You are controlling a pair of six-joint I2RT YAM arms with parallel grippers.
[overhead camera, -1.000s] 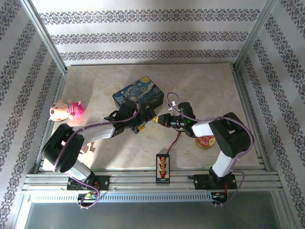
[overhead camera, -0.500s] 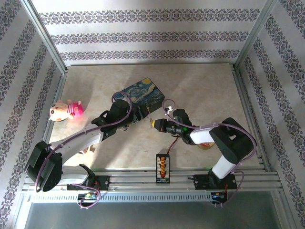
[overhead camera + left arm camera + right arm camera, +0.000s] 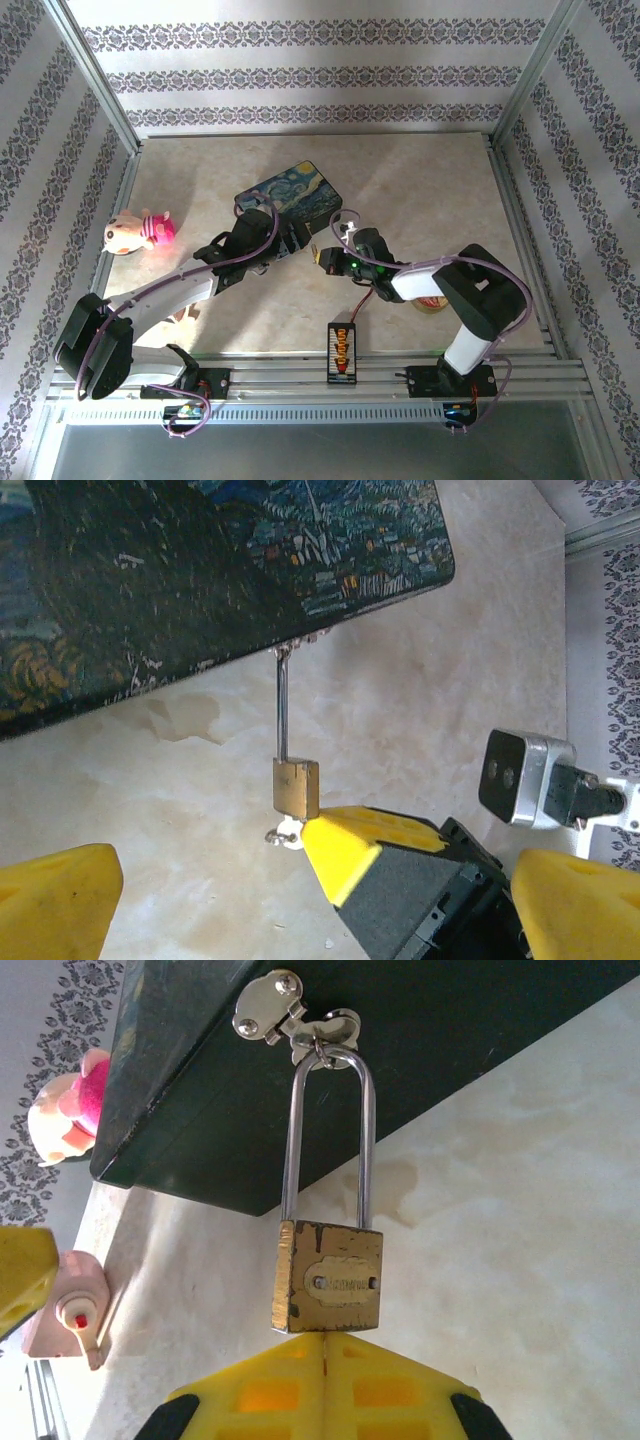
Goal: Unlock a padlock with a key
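When turning the key (image 3: 283,833), go slow and twist on the spot, with no push to the side. Hold the right claw (image 3: 325,1345) pinched tight shut, as now, its tip touching the bottom of the padlock (image 3: 328,1278). Maybe gripping the key between the yellow pads (image 3: 270,1400), maybe not: cannot tell from here. Look for the key in the left wrist view: a tiny silver bit, most likely it, at the padlock's bottom end, right against the claw tip. Line the claw up straight with the padlock to avoid bending anything. Leave the left claw (image 3: 293,240) spread wide, holding nothing, close by at 10 o'clock of the right claw in the top view. Bring it down to pin the gold body only in case of rolling.

Now the padlock itself. Is held stretched out above the table (image 3: 450,680), at 5 o'clock of the blue box (image 3: 290,195) in the top view. Hooks its thin silver loop through the little clasp (image 3: 270,1005) on the box's side. Runs long from 12 to 6 o'clock in both wrist views. Points the loop to 12, at the box. Points the gold body and the keyhole end to 6, at the right claw. Looks locked, with both legs of the loop down in the body.
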